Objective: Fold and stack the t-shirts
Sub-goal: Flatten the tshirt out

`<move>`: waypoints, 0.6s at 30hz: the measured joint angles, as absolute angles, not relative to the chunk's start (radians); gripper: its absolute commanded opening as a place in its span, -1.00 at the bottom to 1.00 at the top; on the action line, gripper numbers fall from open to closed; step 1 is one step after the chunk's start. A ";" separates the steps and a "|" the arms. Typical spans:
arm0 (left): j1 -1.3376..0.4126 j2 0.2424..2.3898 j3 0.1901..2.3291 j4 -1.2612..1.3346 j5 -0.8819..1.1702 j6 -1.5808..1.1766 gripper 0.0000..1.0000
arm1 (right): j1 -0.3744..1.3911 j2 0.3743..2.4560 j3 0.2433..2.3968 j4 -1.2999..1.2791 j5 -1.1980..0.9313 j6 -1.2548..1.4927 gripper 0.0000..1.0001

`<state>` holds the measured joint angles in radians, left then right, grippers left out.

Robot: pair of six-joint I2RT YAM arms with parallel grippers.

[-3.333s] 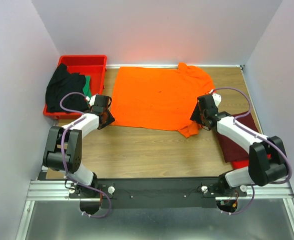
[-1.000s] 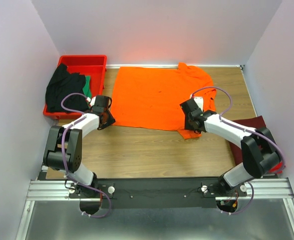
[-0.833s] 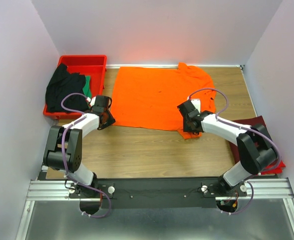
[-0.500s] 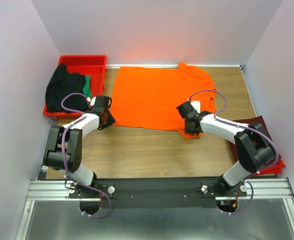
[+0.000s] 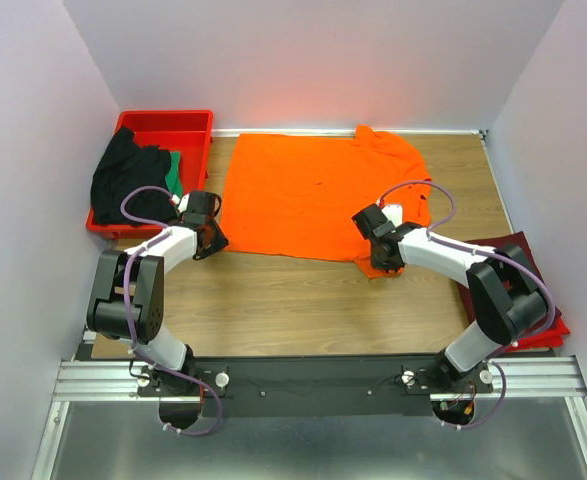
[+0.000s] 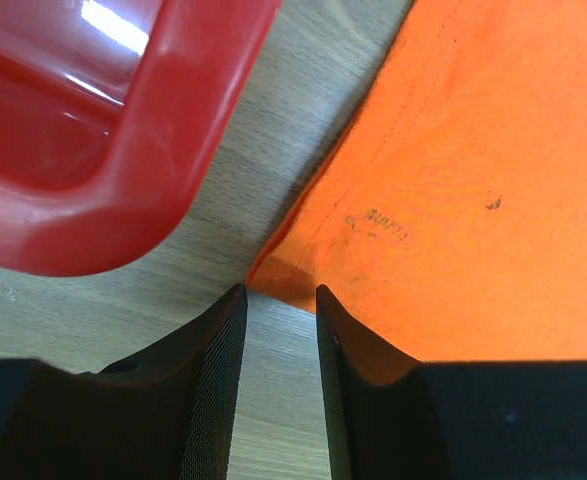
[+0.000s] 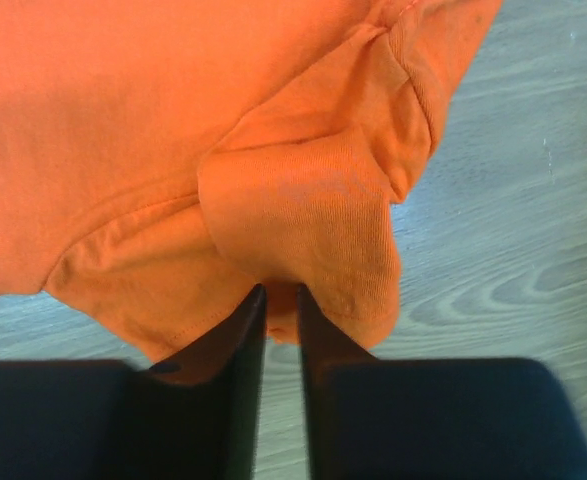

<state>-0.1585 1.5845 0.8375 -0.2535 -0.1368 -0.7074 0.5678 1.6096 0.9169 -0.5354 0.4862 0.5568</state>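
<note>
The orange shirt (image 5: 303, 195) lies spread flat on the table (image 5: 303, 300). The right gripper (image 7: 281, 292) is slightly open at a fold of its near right sleeve, that arm bent low and reaching inward. The left gripper (image 6: 278, 292), released, straddles the near left hem corner beside the red tray (image 5: 188, 122), its arm folded low

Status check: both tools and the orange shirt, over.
Left tool open at corner of orange t-shirt. Right tool slightly open at its sleeve. Red tray near left tool, not touching.
</note>
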 measured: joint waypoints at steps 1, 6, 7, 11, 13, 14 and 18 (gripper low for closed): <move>-0.158 1.584 0.838 -0.253 -0.136 -0.706 -0.17 | 0.568 1.610 0.917 -0.539 0.485 0.558 -0.30; -0.158 1.584 0.838 -0.253 -0.130 -0.703 -0.17 | 0.569 1.610 0.917 -0.547 0.484 0.546 -0.14; -0.158 1.584 0.838 -0.253 -0.126 -0.703 -0.17 | 0.569 1.610 0.917 -0.548 0.484 0.546 -0.14; -0.158 1.585 0.838 -0.252 -0.120 -0.703 -0.17 | 0.569 1.610 0.913 -0.549 0.484 0.550 -0.15; -0.158 1.585 0.838 -0.251 -0.118 -0.703 -0.17 | 0.569 1.612 0.907 -0.548 0.483 0.554 -0.21; -0.158 1.585 0.838 -0.250 -0.118 -0.702 -0.17 | 0.569 1.615 0.904 -0.548 0.483 0.558 -0.26; -0.158 1.586 0.838 -0.247 -0.117 -0.701 -0.17 | 0.570 1.622 0.900 -0.544 0.483 0.574 -0.57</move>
